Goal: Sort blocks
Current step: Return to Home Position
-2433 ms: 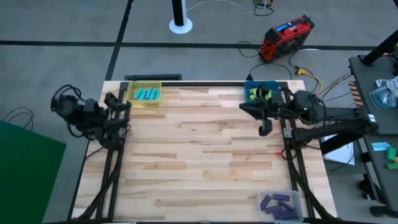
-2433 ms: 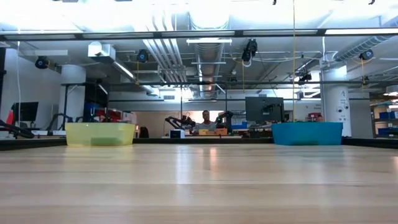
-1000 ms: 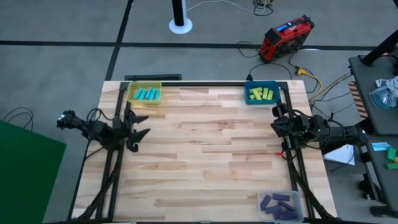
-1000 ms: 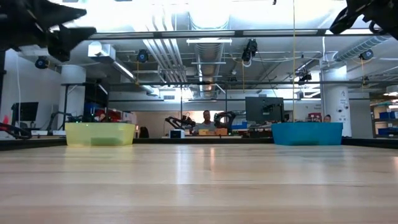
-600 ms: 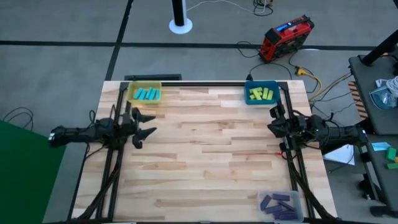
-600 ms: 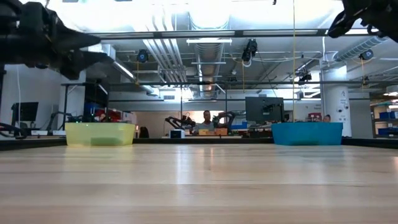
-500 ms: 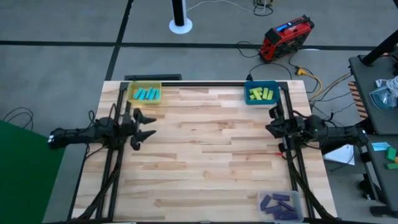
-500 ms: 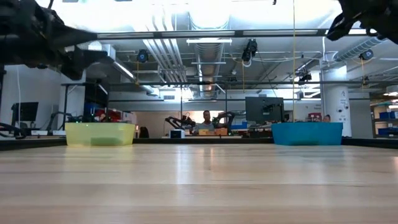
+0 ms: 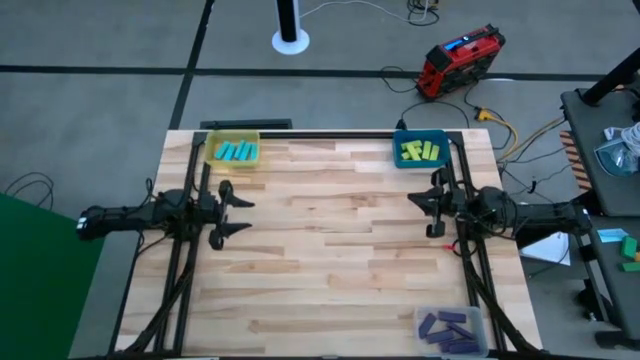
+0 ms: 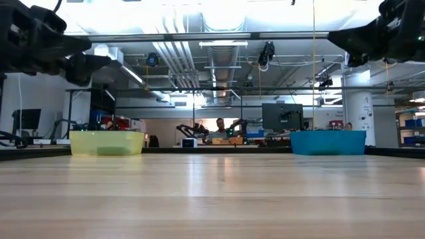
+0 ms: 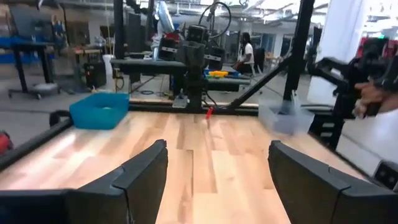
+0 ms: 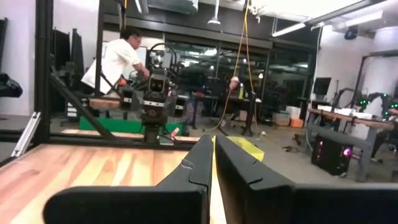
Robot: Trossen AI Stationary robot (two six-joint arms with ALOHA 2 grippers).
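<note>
While the blocks [image 9: 235, 152] lie in the corner bins [image 9: 211, 150], the left hand [image 9: 238, 215] gapes wide over the surface [image 9: 330, 250] — the right hand [image 9: 420, 200] pinched together, both empty.

Yellow bin [image 9: 232, 136] holds cyan blocks [image 9: 237, 152], blue bin [image 9: 420, 134] yellow-green blocks [image 9: 420, 152], clear bin [image 9: 481, 322] purple blocks [image 9: 447, 330].

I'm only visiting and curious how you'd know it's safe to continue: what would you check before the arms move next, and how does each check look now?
1. Cyan blocks in yellow bin: ok.
2. Yellow-green blocks in blue bin: ok.
3. Purple blocks in clear bin: ok.
4. Stray blocks on table: none seen, ok.
5. Left gripper at the table's left edge, open, holding nothing: ok.
6. Right gripper at the right edge, shut, nothing between its fingers: ok.
</note>
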